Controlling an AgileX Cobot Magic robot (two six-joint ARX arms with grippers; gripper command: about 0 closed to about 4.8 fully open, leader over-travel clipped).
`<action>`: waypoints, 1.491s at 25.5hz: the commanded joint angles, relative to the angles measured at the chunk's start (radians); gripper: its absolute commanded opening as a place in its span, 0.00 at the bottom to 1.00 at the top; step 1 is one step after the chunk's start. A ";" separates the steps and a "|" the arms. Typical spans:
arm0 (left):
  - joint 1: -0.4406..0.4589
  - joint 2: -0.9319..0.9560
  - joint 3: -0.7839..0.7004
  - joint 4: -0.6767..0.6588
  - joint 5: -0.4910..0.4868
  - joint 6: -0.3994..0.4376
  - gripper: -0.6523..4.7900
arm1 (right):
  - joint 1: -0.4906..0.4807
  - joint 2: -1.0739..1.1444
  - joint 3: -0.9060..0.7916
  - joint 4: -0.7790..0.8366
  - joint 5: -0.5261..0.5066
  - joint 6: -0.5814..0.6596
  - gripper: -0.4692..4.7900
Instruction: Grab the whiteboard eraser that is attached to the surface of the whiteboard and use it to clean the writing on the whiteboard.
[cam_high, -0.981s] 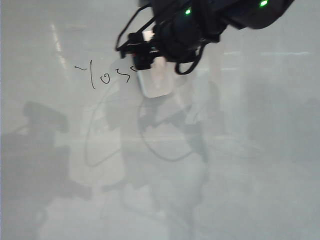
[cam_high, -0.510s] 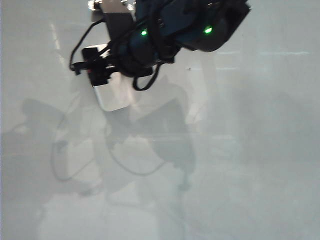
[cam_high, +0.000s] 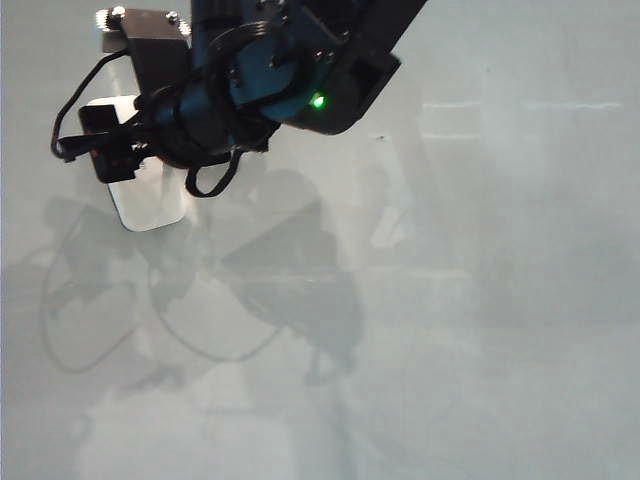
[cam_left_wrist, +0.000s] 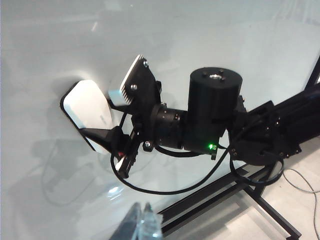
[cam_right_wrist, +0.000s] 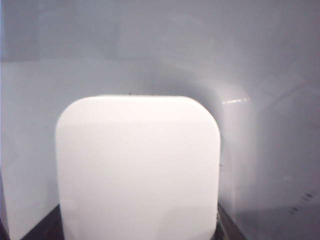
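Eraser (cam_high: 148, 205) swept left — right fingers (cam_left_wrist: 100, 134) gripping.

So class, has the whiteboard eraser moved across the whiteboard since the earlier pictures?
Yes. The whiteboard eraser, held by the right gripper, has moved left across the whiteboard, away from the small dark speck, over where the writing was.

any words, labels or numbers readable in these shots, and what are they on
None can be read.
whiteboard: no writing shows in any view; only a tiny dark speck, shadows and reflections.
whiteboard eraser: plain white face, no legible label; it sits in the right tool, pressed to the board at upper left of the exterior view.
Right arm housing: one green light, no lettering.
Left tool: out of view.
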 joint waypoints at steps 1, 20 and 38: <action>-0.001 0.000 0.003 0.020 0.000 -0.002 0.11 | -0.018 0.012 0.020 0.014 0.064 -0.004 0.37; -0.001 0.000 0.003 0.051 -0.099 -0.002 0.11 | 0.010 -0.296 -0.086 -0.193 0.492 -0.240 0.38; -0.001 0.000 0.003 0.058 -0.172 -0.002 0.11 | -0.127 -1.006 -0.765 -0.105 0.598 -0.197 0.38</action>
